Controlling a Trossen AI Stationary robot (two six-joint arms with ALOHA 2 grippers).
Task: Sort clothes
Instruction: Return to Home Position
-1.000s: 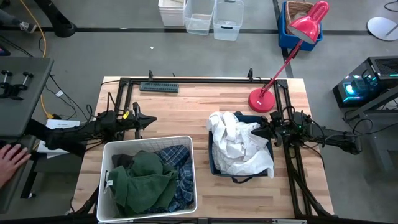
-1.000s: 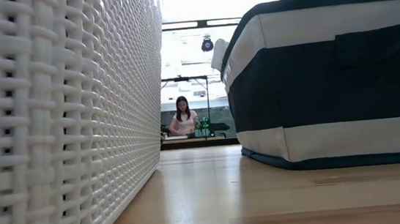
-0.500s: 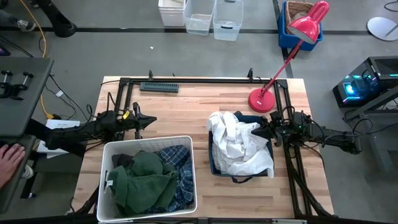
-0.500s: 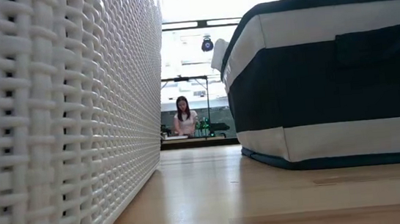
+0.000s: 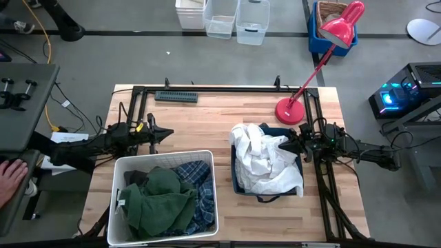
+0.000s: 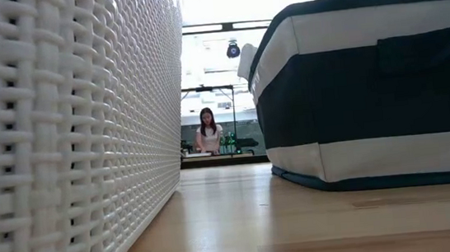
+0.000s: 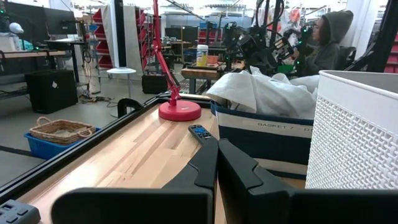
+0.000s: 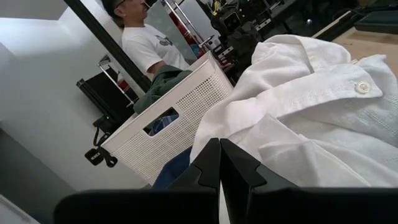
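Observation:
A dark green garment and a blue-and-white plaid shirt lie in the white woven bin at the table's near left. Several white pieces are heaped in the navy fabric bin at the near right, spilling over its rim. My left gripper is shut and empty, just past the white bin's far rim. My right gripper is shut and empty at the navy bin's right side, beside the white heap.
A red desk lamp stands at the far right of the table. A dark strip lies at the far left edge. Bare wood lies between the bins and the far edge. A person's hand shows left of the table.

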